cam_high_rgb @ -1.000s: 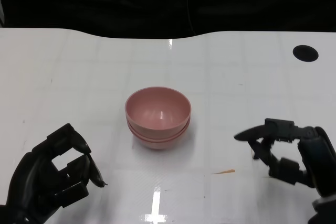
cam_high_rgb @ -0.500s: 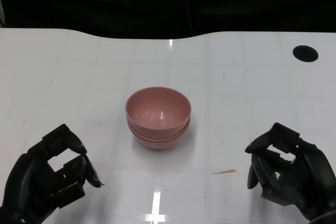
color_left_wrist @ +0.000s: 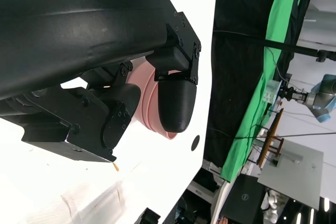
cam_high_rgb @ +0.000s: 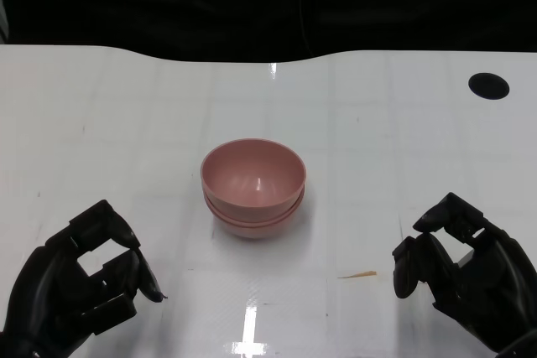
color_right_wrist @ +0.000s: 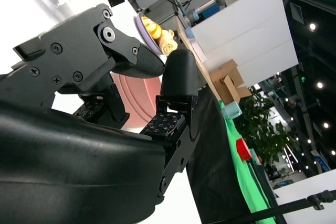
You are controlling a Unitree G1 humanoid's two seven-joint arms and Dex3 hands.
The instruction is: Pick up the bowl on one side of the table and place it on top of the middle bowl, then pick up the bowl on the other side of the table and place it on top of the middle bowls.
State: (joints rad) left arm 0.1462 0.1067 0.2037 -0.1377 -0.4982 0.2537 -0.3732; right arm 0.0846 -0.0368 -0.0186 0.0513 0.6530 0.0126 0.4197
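Left hand sits low at the near left of the white bench, fingers curled inward around nothing. Right hand mirrors it at the near right, fingers curled too, empty. Between them and further out, well apart from both, stands the stack of pink round plastic bowls, nested upright. How many bowls it holds is hard to make out.

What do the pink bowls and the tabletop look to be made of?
Pink bowls: probably matte plastic or melamine, judging by the even pink colour, thin rims and one soft highlight inside. Tabletop: a glossy white hard surface, perhaps laminate, since it mirrors overhead lights in streaks; the exact material cannot be told.
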